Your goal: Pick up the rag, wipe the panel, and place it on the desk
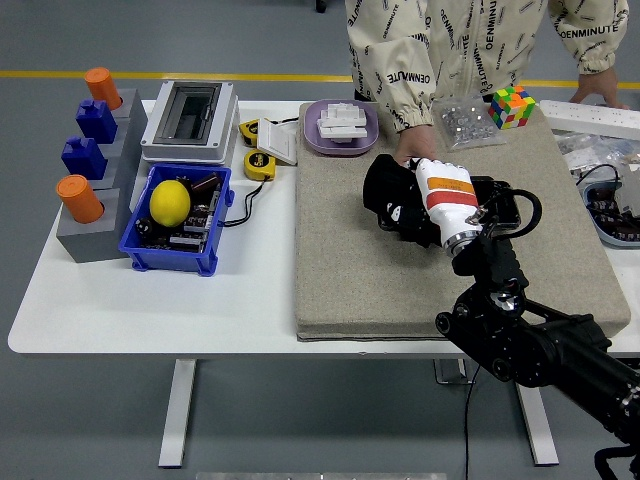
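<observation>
Rag [388,195], dark and soft, lies bunched on the flat black panel [497,205] at the middle of the rough grey felt mat [350,270]. The right hand [415,200], white on its back with an orange stripe, presses down on the rag with curled black fingers gripping it. At 12 o'clock from the rag, a person's hand [412,152] rests on the mat. A round purple bowl [342,128] sits at 11 o'clock.

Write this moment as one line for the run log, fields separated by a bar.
phase: wiping | right hand: on black rag, over panel | left hand: not in view | person's hand: at panel's far edge
</observation>
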Robot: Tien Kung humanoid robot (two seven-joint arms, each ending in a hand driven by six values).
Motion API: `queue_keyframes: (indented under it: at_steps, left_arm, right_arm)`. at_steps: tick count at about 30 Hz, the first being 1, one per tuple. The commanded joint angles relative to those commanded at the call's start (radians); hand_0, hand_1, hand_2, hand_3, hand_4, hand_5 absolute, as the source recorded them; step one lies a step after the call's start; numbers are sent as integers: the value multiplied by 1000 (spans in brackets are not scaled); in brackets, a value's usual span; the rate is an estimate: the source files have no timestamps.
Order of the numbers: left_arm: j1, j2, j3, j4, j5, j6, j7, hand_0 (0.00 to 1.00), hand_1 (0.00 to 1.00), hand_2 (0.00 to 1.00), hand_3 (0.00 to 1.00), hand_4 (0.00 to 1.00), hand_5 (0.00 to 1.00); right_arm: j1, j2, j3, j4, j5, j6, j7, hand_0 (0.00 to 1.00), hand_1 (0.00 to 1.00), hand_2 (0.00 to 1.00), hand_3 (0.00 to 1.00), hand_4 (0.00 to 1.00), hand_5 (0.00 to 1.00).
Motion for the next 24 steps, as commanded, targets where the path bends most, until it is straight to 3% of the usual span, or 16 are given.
queue_keyframes:
  at_steps: [9, 24]
  left_arm:
    - [2, 1, 0, 0, 0, 0, 0, 606, 642, 655, 562, 629, 441]
    - [1, 1, 3, -1, 0, 0, 0, 605, 642, 655, 562, 629, 441]
  right_arm:
    - [-2, 0, -64, 15, 11, 0, -1, 304, 427, 459, 463, 740, 23]
    - [-3, 0, 10, -17, 3, 0, -3, 304, 427, 458, 463, 740, 22]
